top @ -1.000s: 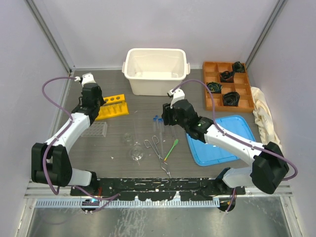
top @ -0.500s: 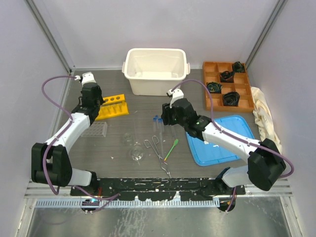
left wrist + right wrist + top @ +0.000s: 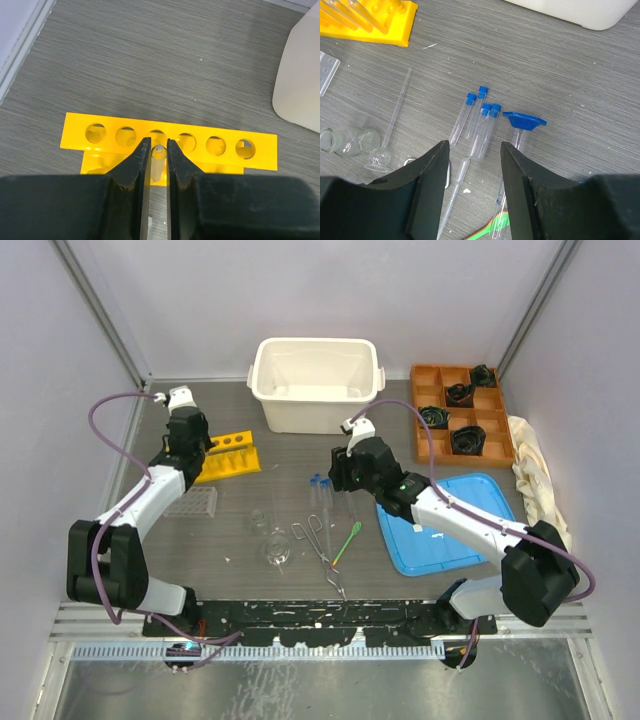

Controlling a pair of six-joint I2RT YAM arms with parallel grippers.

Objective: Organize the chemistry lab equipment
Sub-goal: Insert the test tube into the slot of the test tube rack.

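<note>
Left wrist: end effector (image 3: 158,145) holds tube (image 3: 158,161) over rack (image 3: 75,136).

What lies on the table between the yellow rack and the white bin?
Nothing. Only bare grey table separates the yellow rack from the white bin, clearest in the left wrist view.

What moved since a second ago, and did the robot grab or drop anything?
The right gripper edged slightly toward the back of the table, jaws open above the blue-capped test tubes. Nothing was grabbed or let go. The left gripper stayed shut on a clear tube over the yellow rack, and everything lying around stayed put.
</note>
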